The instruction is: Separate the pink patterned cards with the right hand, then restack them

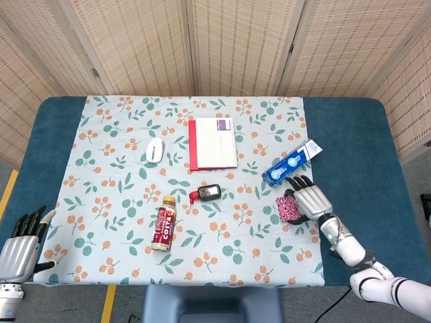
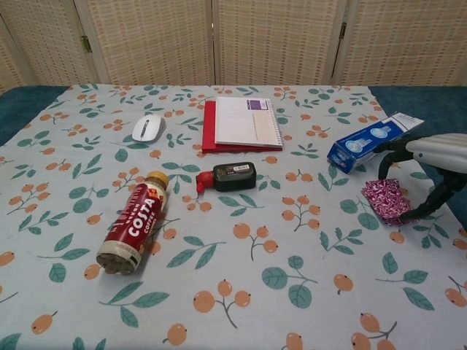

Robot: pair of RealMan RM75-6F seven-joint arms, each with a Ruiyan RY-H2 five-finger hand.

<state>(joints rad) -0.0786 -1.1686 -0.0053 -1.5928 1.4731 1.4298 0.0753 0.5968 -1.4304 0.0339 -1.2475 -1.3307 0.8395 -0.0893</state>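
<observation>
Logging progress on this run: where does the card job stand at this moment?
The pink patterned cards lie as one overlapping pile by the blue box, so restacking looks nearly done. The right hand arches over the pile, fingertips at its edge. Left: squaring up and withdrawing. The left hand idles.

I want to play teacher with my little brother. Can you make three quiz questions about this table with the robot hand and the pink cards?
1. True or false: the coffee bottle stands upright.
2. Which hand is at the pink cards? A) left hand B) right hand
3. Fill in: the white mouse lies left of the red ______.

Key: 1. False, it lies on its side. 2. B; the cards sit in one pile under it. 3. notebook.
</observation>
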